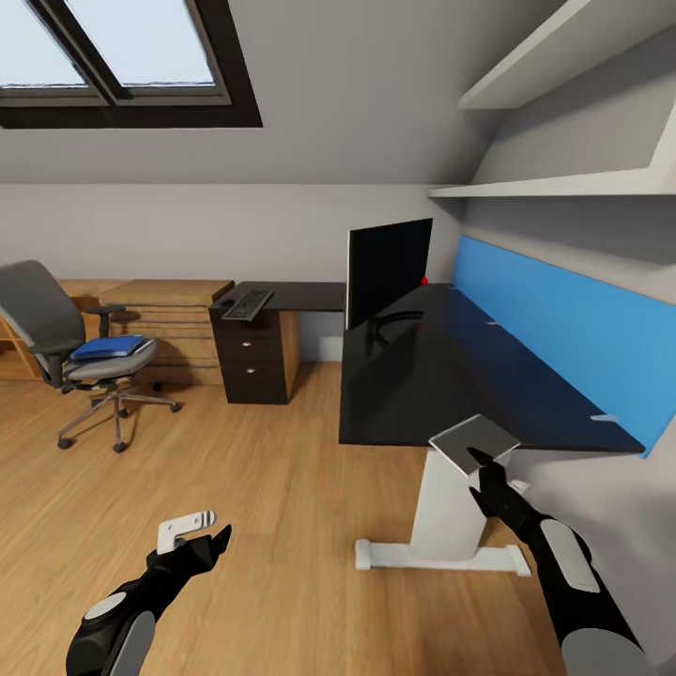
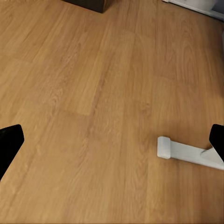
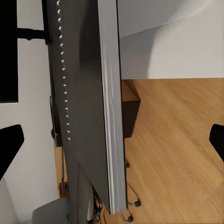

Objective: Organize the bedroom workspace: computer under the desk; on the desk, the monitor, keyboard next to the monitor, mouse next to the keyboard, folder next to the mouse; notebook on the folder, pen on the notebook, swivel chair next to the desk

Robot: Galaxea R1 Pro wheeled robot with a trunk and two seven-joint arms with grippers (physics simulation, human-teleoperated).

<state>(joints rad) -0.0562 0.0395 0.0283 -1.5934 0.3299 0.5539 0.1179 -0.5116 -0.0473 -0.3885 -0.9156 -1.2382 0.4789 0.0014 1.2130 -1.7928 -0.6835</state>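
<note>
Both arms are black with rounded segments, each forearm carrying an oval light-grey panel. The left gripper [image 1: 208, 543] ends in dark, pointed fingers with a white bracket-like plate mounted just above the wrist. The right gripper [image 1: 485, 474] shows the same black tapered fingers. In each wrist view, fingertips [image 2: 9, 142] appear as plain matte-black wedges at either edge.

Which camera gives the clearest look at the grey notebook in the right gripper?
The head view: the notebook shows as a flat grey rectangle, held by the right gripper at the desk's near edge. The right wrist view sees it edge-on.
</note>
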